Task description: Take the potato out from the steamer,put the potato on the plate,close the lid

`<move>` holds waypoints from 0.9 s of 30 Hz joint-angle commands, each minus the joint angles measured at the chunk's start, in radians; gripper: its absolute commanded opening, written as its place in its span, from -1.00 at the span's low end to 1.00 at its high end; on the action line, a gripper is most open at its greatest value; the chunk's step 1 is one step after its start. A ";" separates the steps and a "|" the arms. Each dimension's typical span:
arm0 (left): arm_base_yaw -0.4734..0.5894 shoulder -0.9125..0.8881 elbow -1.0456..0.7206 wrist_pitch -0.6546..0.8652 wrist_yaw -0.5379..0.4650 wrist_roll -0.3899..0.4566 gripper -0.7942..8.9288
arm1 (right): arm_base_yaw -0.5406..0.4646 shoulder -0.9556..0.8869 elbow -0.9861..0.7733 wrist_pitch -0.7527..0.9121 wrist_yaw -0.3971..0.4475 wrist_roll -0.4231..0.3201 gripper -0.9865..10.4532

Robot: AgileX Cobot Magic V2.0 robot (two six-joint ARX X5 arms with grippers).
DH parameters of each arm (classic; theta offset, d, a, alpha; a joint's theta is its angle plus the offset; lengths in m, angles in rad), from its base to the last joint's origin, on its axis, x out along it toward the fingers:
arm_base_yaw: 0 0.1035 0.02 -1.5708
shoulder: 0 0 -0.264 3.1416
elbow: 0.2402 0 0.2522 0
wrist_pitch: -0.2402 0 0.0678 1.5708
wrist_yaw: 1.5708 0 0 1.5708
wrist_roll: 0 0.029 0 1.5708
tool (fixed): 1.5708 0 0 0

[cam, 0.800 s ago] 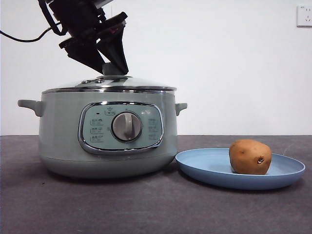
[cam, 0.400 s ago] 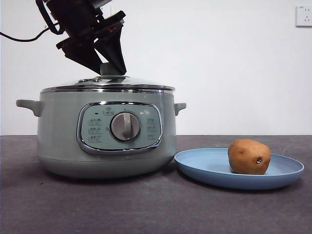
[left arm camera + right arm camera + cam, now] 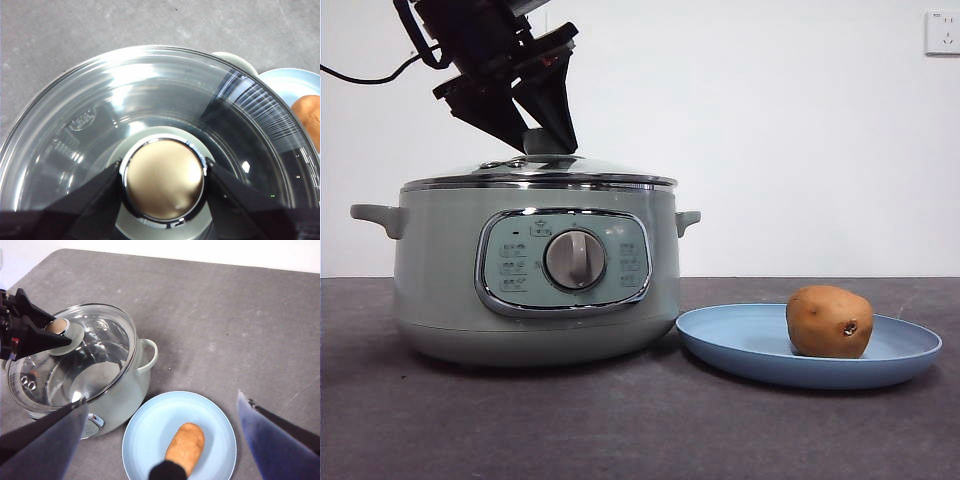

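Left gripper (image 3: 162,180) clamped on the knob of the lid (image 3: 538,170), which sits on the steamer (image 3: 530,270)

Its two black jaws press the knob's opposite sides. The right gripper (image 3: 162,432) hangs high with jaws wide apart, above the potato (image 3: 829,321) lying on the blue plate (image 3: 740,345) just beside the steamer; only its wrist view shows both together from overhead

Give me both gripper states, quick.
Left gripper: closed on the lid knob, lid on the steamer.
Right gripper: open, empty, above the plate.
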 commanded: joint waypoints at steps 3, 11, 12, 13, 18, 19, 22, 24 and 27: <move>0.003 0.027 -0.032 -0.072 -0.030 -0.023 -0.85 | 0.000 0.000 0.000 0.005 0.003 0.006 0.05; 0.003 0.027 -0.032 -0.063 -0.029 -0.026 -0.48 | 0.000 0.000 0.000 0.005 0.003 0.006 0.05; 0.003 0.027 -0.032 -0.061 -0.029 -0.026 -0.34 | 0.000 0.000 0.000 0.005 0.003 0.006 0.05; 0.003 0.027 -0.032 -0.061 -0.029 -0.026 -0.23 | 0.000 0.000 0.000 0.005 0.003 0.006 0.05; 0.003 0.027 -0.030 -0.057 -0.030 -0.026 -0.10 | 0.000 0.000 0.000 0.005 0.003 0.006 0.05; 0.003 0.027 -0.029 -0.055 -0.030 -0.026 -0.10 | 0.000 0.000 0.000 0.005 0.003 0.006 0.05; 0.003 0.027 -0.023 -0.050 -0.030 -0.026 -0.10 | 0.000 0.000 0.000 0.005 0.003 0.006 0.05; 0.003 0.027 -0.008 -0.050 -0.031 -0.026 -0.10 | 0.000 0.000 0.000 0.005 0.003 0.007 0.05; 0.003 0.027 0.035 -0.055 -0.031 -0.026 -0.10 | 0.000 0.000 0.000 0.005 0.003 0.007 0.05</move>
